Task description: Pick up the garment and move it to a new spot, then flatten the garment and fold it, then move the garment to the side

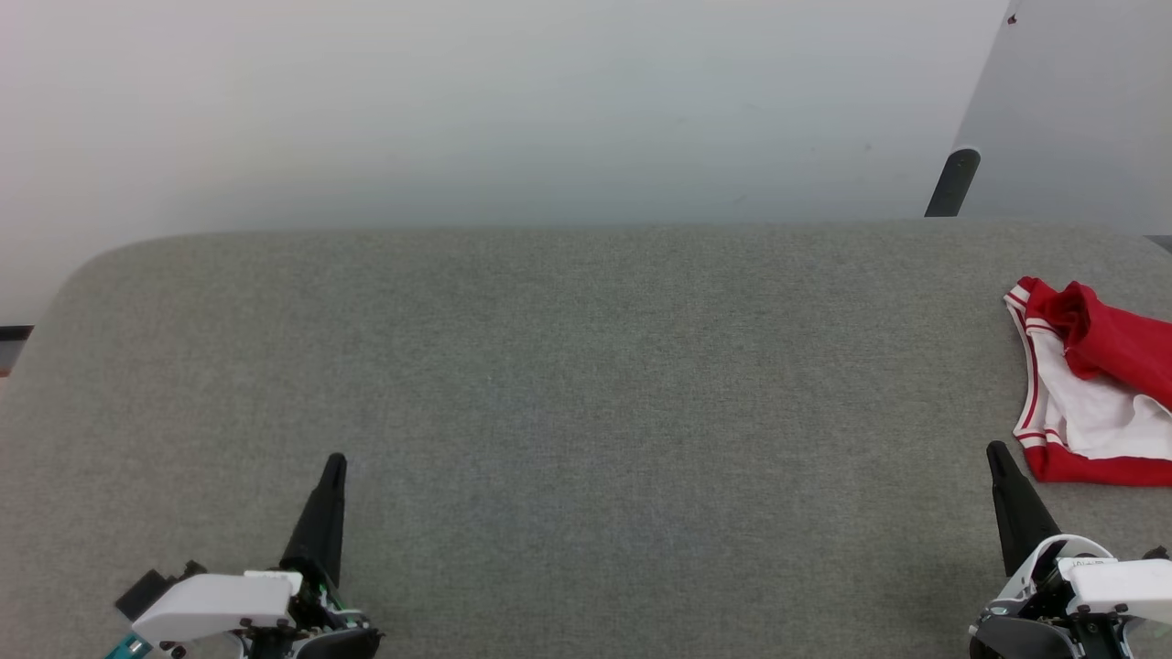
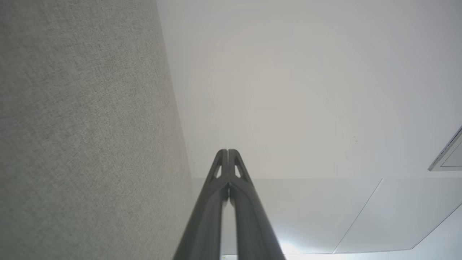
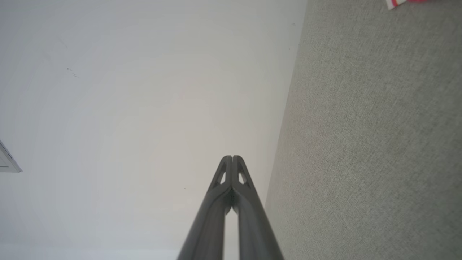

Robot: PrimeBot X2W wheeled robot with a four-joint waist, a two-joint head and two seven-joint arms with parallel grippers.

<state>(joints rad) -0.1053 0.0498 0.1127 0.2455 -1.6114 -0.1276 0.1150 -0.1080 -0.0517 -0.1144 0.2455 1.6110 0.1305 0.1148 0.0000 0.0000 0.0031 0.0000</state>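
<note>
Grippers sit nearest, low in the head view, each a white, smooth-shelled wrist block tapering into long dark fingers. The left gripper (image 1: pixel 335 460) is at the lower left and the right gripper (image 1: pixel 993 450) at the lower right. Both are closed on nothing: in the wrist views each pair of matte black fingers meets tip to tip in a narrow wedge with small triangular cut-outs near the point. Under and beyond them spreads the table (image 1: pixel 586 366), covered in a grey woven cloth with a fine, flecked grain; its far corners are rounded. The shirt (image 1: pixel 1099 384) lies loosely folded on this cloth at the right edge of the head view, just beyond and to the right of the right gripper's tip and apart from it. It is a soft layer of red folds over a white panel, edged with red-and-white striped trim, and part of it runs out of frame. Past the table's far edge stands a plain, smooth, pale wall (image 1: pixel 458 110), and at the far right a dark round-topped post (image 1: pixel 952 183) leans against a grey panel.
</note>
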